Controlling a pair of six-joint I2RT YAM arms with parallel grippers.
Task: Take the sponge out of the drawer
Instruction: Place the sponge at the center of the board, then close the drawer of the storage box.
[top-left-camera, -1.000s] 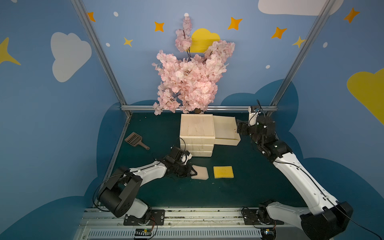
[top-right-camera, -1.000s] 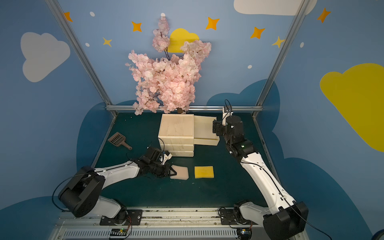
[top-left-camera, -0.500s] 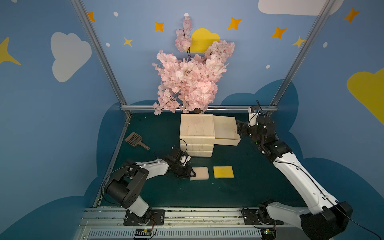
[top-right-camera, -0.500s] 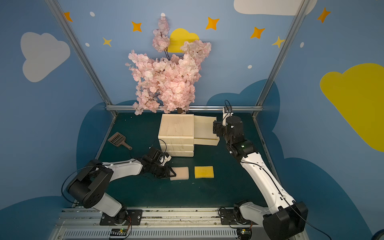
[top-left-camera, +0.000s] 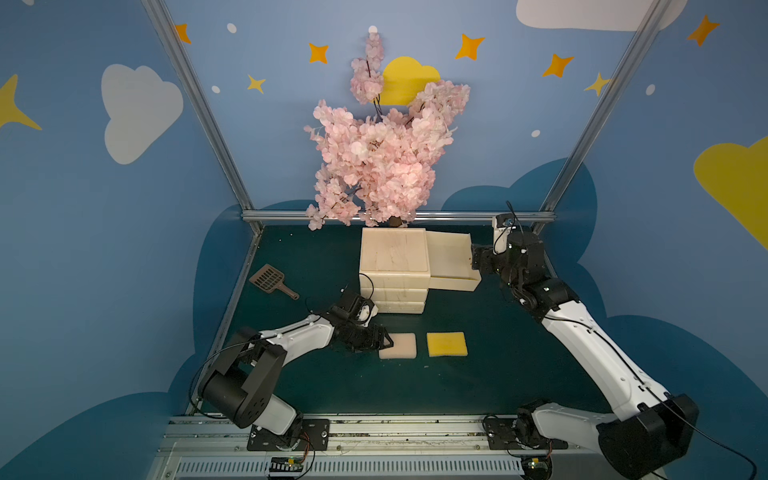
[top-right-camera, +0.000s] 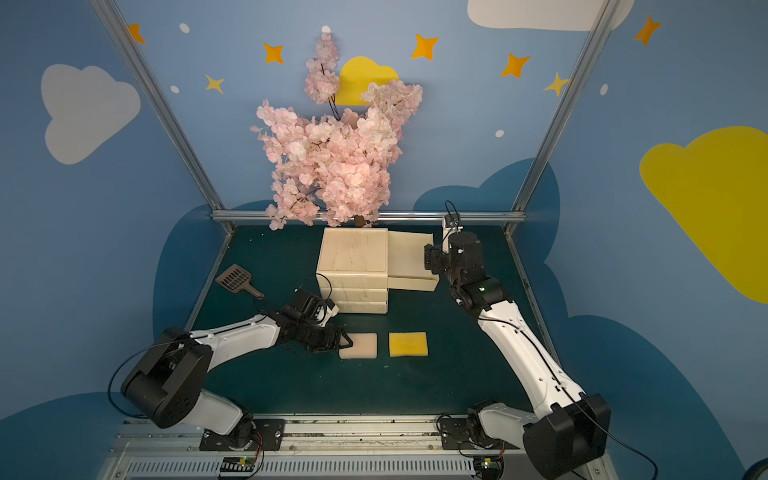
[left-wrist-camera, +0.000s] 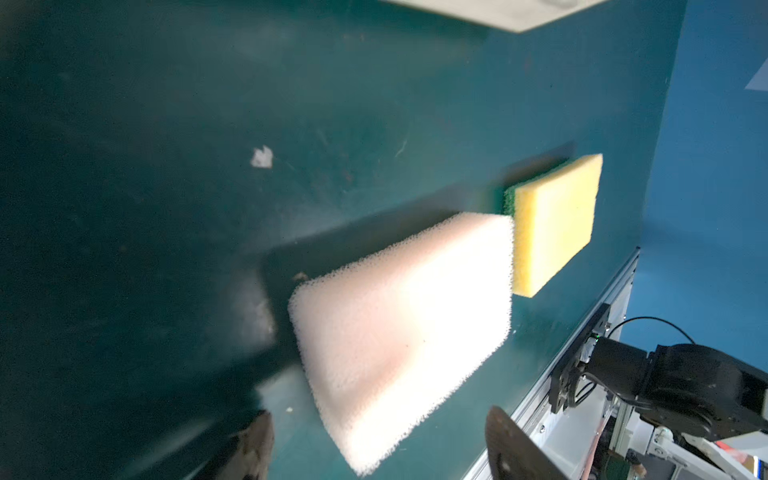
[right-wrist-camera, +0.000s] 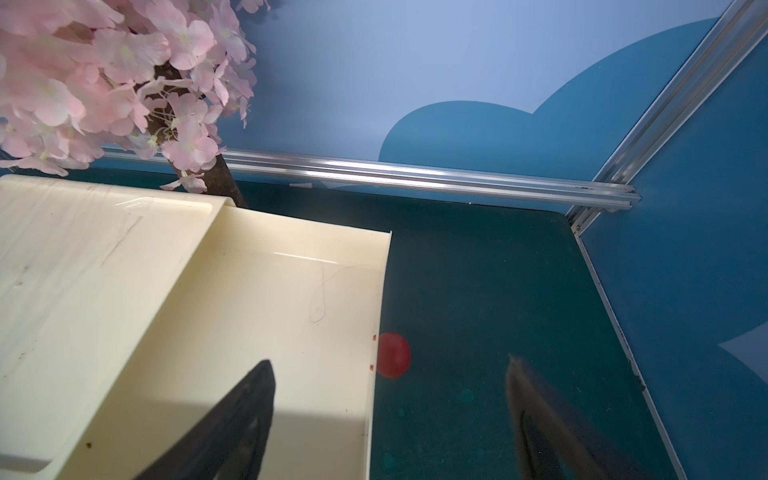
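A pale pink sponge (top-left-camera: 397, 345) (top-right-camera: 358, 345) lies flat on the green mat in front of the cabinet, outside the drawer. My left gripper (top-left-camera: 384, 341) (top-right-camera: 345, 341) is open at its left edge. In the left wrist view the sponge (left-wrist-camera: 407, 324) fills the middle, and the left gripper (left-wrist-camera: 380, 440) has its jaws wide apart either side of the near corner, touching nothing. The cream top drawer (top-left-camera: 451, 257) (top-right-camera: 409, 257) (right-wrist-camera: 270, 332) is pulled out to the right and is empty. My right gripper (top-left-camera: 473, 264) (top-right-camera: 428, 262) (right-wrist-camera: 388, 365) is open, straddling the drawer's front wall by its red knob (right-wrist-camera: 392, 355).
A yellow sponge (top-left-camera: 447, 344) (top-right-camera: 408, 344) (left-wrist-camera: 552, 224) with a green underside lies just right of the pink one. The cream cabinet (top-left-camera: 394, 249) stands at the back under a pink blossom tree (top-left-camera: 382, 158). A brown scoop (top-left-camera: 270, 279) lies at the left.
My left gripper has opened and let go of the pink sponge, which now rests on the mat. The left arm has drawn back slightly. The right arm has moved slightly to the left.
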